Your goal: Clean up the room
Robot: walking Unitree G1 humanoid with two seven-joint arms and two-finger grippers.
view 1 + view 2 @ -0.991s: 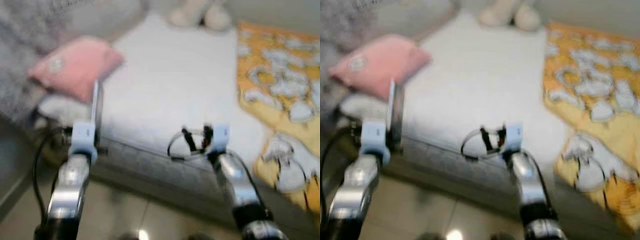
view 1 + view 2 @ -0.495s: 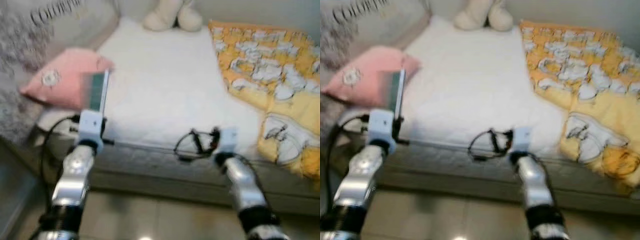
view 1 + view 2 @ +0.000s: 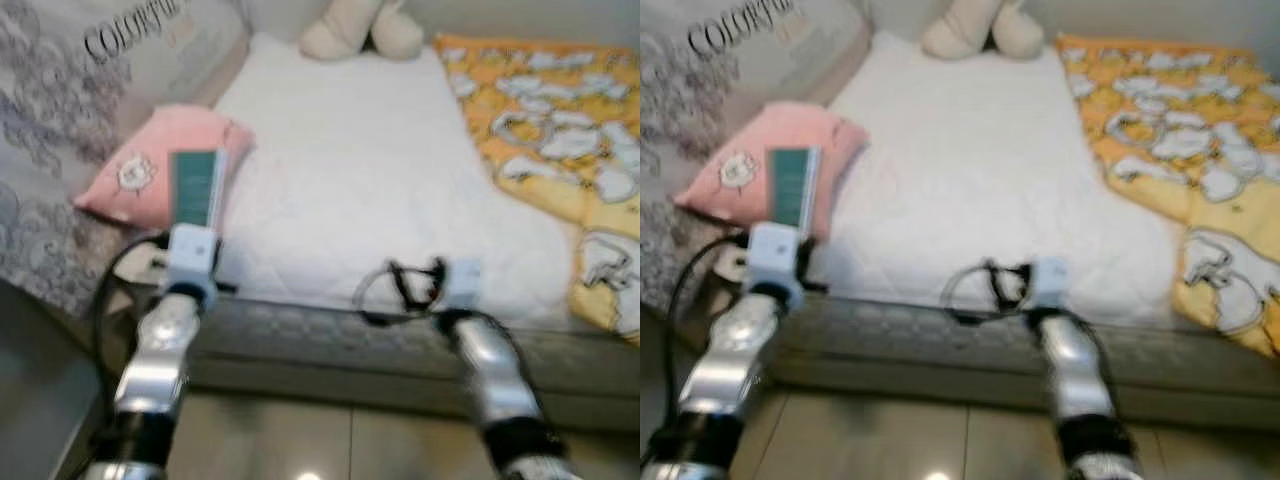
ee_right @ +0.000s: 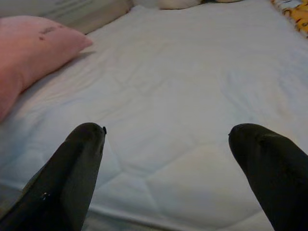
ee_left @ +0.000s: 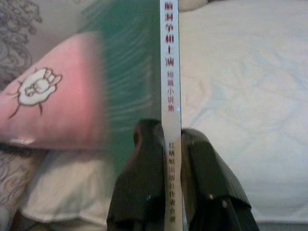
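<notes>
My left gripper (image 5: 168, 144) is shut on a thin green book (image 3: 195, 187) with a white spine, held upright in front of the pink pillow (image 3: 140, 170) at the bed's left front corner. In the left wrist view the white spine (image 5: 170, 72) with red lettering runs up between the two black fingers (image 5: 139, 187). My right gripper (image 4: 168, 139) is open over the front edge of the white mattress (image 3: 350, 160), with nothing between its fingers.
A yellow patterned blanket (image 3: 560, 130) covers the bed's right side. A cream plush toy (image 3: 360, 28) sits at the head of the bed. A grey patterned cloth (image 3: 50, 130) hangs on the left. Tiled floor (image 3: 320, 440) lies below the bed's front.
The camera has swung, so the whole scene has shifted. The book in my left gripper has turned from edge-on to showing its green cover. The right gripper stays open.
</notes>
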